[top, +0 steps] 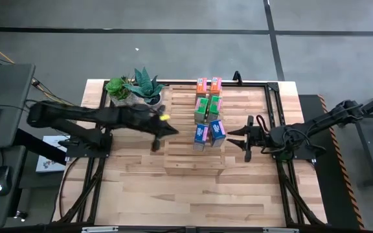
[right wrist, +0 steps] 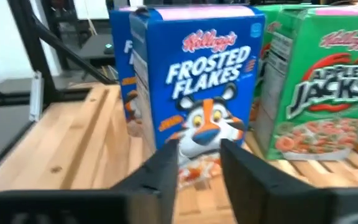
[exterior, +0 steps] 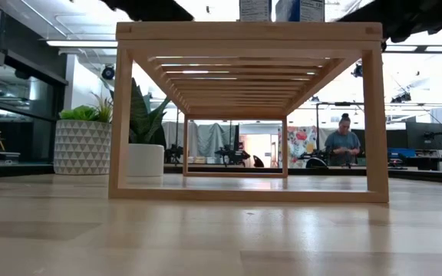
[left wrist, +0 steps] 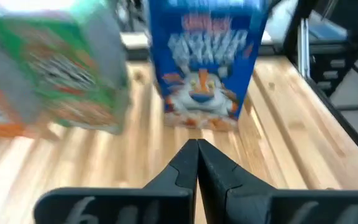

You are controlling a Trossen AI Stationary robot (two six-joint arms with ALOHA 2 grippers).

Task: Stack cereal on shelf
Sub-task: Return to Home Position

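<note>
Right end effector (right wrist: 199, 149) gapes just beside the blue cereal box (right wrist: 210, 68).

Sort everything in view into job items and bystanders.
Job: orange cereal boxes, green cereal boxes, blue cereal boxes, all standing on the shelf; left gripper and right gripper either side of the blue ones.
Bystanders: potted plants beside the shelf; person in the room behind.

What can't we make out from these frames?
- Low view: two cereal boxes on the shelf are cut off by the top edge, so only their bases show.
- Left wrist view: the green cereal box is blurred and its print is unreadable.
- High view: the orange cereal boxes are too small for their labels to be read.
</note>
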